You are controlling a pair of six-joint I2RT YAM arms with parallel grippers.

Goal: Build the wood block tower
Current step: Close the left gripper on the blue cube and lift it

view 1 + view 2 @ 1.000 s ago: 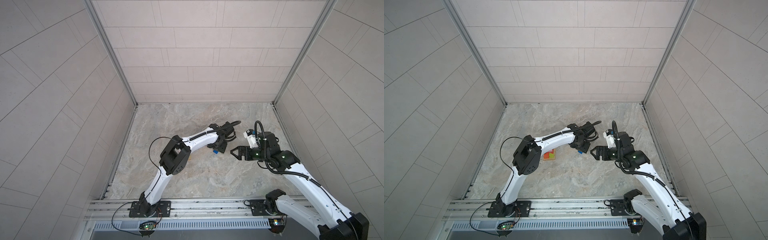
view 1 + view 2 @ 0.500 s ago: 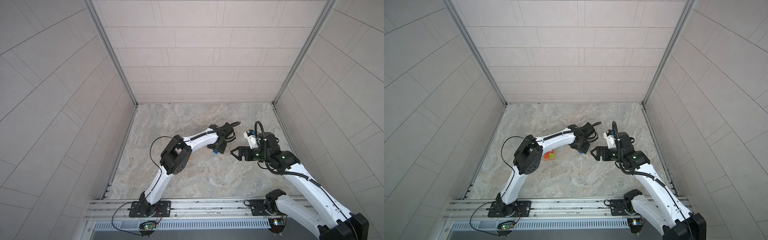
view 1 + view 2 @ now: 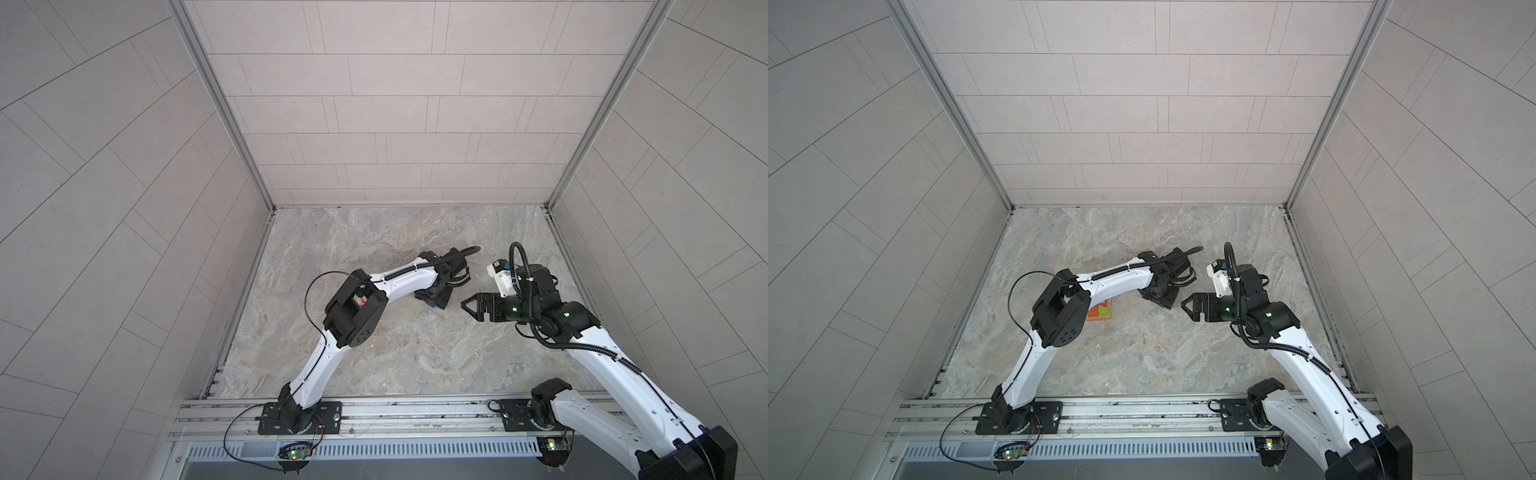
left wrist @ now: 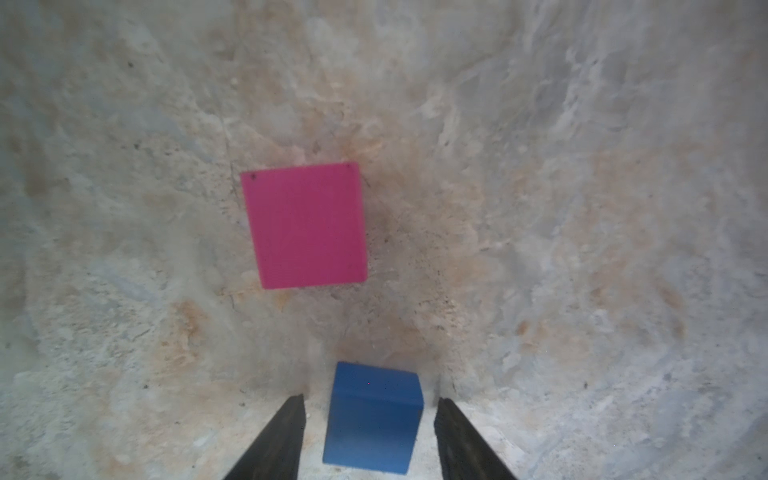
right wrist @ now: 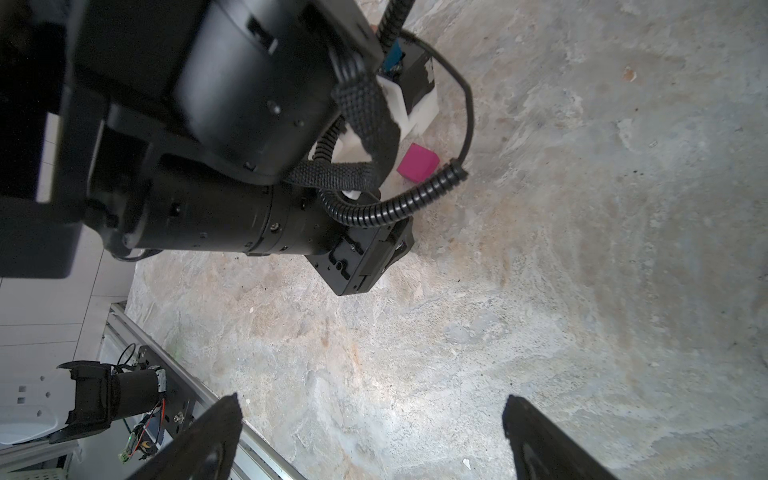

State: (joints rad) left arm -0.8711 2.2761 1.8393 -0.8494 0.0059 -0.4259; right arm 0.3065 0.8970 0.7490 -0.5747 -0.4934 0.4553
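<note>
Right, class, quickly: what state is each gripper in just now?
Left gripper: open, fingers either side of the blue cube, gaps showing.
Right gripper: open, empty.

Soft, even light fills both top views; lines of the wall tiles (image 3: 374, 104) bend near the edges. The left wrist view shows the worktop (image 4: 540, 208) blurred, a faint shadow beside the pink block (image 4: 305, 226). The right wrist view has the near arm (image 5: 187, 124) out of focus.

First cube (image 4: 372, 419) sits on the worktop (image 3: 1142, 353) between the left hand's (image 4: 370, 405) fingers (image 4: 282, 436), touching neither. Second cube (image 4: 305, 226) lies just past it. Stack of blocks (image 3: 1100, 311) is off left, half behind the left arm (image 3: 1113, 282); right hand (image 3: 1192, 307) nearby on the right.
</note>
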